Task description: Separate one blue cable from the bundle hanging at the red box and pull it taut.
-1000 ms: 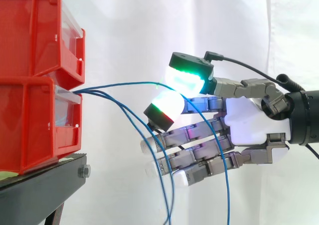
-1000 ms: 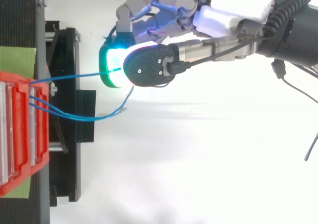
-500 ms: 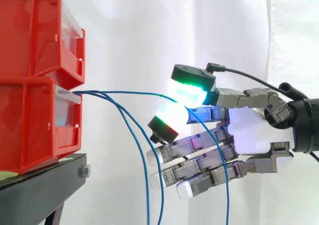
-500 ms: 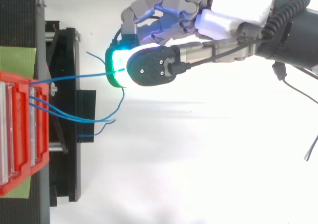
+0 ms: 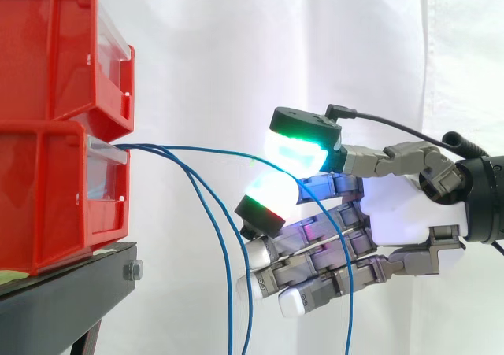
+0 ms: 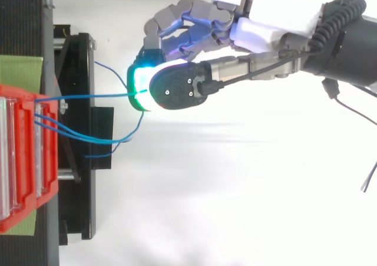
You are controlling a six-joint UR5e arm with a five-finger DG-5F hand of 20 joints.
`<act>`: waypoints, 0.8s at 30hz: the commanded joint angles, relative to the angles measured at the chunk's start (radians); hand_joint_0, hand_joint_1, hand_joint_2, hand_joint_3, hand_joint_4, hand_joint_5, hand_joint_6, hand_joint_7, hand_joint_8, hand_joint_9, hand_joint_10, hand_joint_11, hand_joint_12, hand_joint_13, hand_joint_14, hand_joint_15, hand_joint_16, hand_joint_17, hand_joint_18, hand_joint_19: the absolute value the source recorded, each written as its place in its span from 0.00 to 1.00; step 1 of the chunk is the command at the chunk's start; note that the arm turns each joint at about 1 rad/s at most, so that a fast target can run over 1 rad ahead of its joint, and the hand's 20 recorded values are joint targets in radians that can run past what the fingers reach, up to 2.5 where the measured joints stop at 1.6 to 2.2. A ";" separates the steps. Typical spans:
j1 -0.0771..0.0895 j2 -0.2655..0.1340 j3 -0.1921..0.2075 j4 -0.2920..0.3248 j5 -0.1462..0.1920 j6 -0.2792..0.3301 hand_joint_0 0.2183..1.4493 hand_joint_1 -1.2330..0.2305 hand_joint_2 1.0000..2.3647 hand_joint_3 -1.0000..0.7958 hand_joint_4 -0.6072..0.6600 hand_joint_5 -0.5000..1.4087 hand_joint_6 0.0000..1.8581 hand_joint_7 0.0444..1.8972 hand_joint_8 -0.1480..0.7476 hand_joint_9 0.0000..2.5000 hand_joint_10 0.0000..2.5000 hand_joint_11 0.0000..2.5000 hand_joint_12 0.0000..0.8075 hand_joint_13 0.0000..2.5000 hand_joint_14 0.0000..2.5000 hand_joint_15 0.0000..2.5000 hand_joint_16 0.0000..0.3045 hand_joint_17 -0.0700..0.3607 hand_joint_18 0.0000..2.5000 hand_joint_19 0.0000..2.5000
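Red plastic box (image 5: 47,205), the lower of two stacked on the black metal stand (image 5: 71,292), is where your cables start. One thin blue cable (image 5: 197,148) runs nearly level and almost straight from its front to the robot hand (image 5: 402,205). The hand reaches in from the right, fingers pointing at the box. Two green-glowing fingertips (image 5: 295,146) pinch that cable, and its tail falls across the loosely extended lower fingers. The other two blue cables (image 5: 230,300) droop just beside them.
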 commanded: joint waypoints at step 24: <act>0.002 0.000 -0.001 -0.003 -0.001 0.051 0.38 0.39 0.02 0.44 0.42 0.15 0.53 0.59 0.45 0.30 0.01 0.38 0.40 0.20 0.01 0.16 0.15 0.40 0.19 0.22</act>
